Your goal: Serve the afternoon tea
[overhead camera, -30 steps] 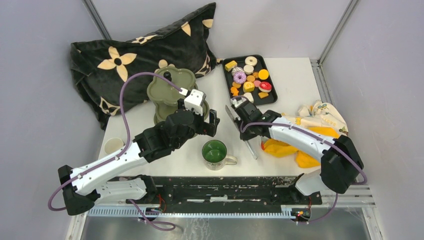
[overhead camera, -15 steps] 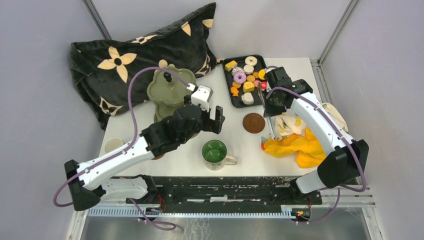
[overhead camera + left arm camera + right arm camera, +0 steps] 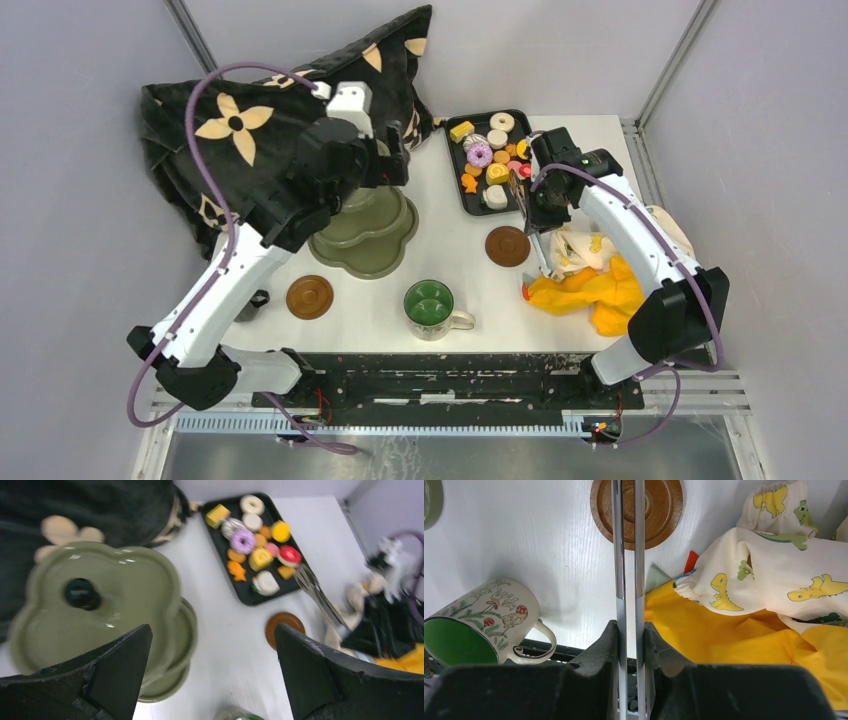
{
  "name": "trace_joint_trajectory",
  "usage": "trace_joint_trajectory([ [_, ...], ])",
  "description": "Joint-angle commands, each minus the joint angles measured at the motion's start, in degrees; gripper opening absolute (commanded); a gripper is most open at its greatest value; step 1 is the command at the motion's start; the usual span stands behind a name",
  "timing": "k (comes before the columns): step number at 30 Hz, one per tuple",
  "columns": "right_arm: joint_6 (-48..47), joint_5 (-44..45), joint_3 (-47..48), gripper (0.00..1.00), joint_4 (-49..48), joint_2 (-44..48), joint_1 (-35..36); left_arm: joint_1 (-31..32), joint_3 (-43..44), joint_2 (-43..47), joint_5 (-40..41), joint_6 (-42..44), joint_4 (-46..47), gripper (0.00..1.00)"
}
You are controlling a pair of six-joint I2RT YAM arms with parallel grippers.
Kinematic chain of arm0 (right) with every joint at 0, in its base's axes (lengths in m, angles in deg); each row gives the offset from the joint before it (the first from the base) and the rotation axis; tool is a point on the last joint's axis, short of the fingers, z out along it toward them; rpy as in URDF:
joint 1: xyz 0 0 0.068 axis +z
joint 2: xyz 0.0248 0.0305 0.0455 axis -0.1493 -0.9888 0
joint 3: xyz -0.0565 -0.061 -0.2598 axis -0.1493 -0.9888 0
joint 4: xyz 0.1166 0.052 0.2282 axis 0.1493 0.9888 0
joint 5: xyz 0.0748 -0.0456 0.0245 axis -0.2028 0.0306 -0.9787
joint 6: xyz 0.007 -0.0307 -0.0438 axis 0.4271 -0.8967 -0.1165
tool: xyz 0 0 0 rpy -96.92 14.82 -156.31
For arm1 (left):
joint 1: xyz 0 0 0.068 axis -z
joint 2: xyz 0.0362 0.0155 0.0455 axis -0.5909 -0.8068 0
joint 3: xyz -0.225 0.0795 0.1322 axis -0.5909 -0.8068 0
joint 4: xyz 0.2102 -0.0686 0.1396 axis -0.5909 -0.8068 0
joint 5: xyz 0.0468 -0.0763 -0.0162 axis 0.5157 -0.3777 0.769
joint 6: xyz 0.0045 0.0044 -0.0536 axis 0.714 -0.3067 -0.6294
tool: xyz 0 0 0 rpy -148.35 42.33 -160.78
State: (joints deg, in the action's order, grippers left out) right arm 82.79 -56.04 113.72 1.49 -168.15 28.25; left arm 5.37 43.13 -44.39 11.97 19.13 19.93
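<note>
The toy pastries (image 3: 497, 172) lie together on the black tray (image 3: 243, 594) at the far side of the worktop (image 3: 450, 240). The olive-green stand (image 3: 365, 238) is to the left of the tray, in front of the dark pillow (image 3: 250, 110), and its top tier is bare. One brown saucer (image 3: 507, 245) lies just in front of the tray and a second saucer (image 3: 309, 296) lies near the front left. The mug (image 3: 430, 303) stands between them, closer to the front edge.

Your right fingers (image 3: 604, 650) are closed on the metal tongs (image 3: 320, 600) and press the two arms nearly parallel, with a thin gap between. The tips of the tongs are at the near right corner of the tray, beside the red-topped pastry (image 3: 290, 556). Whether they hold something I cannot tell, because it is blurred. Your left fingers (image 3: 120, 670) are spread wide and hold nothing, above the stand.

I judge that the step is to take one pastry with the tongs. Choose a piece at the edge of the pile, so that the tips do not push its neighbours. Bring the tips down on both sides of it, then squeeze slowly, because a small smooth toy can jump out. Lift straight up before you travel, and mind the yellow cloth (image 3: 590, 290) just beside the right arm.
</note>
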Motion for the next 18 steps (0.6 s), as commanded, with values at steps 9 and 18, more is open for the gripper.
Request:
trace_joint_trajectory([
  [9, 1.0, -2.3, -1.5, 0.21, -3.8, 2.4, -0.3, -18.5, 9.8, -5.9, 4.1, 3.1, -8.3, 1.00],
  [18, 1.7, -3.6, -5.7, 0.22, -6.0, 4.4, -0.3, -22.8, 10.2, -11.3, -2.1, 3.6, -6.7, 0.94],
])
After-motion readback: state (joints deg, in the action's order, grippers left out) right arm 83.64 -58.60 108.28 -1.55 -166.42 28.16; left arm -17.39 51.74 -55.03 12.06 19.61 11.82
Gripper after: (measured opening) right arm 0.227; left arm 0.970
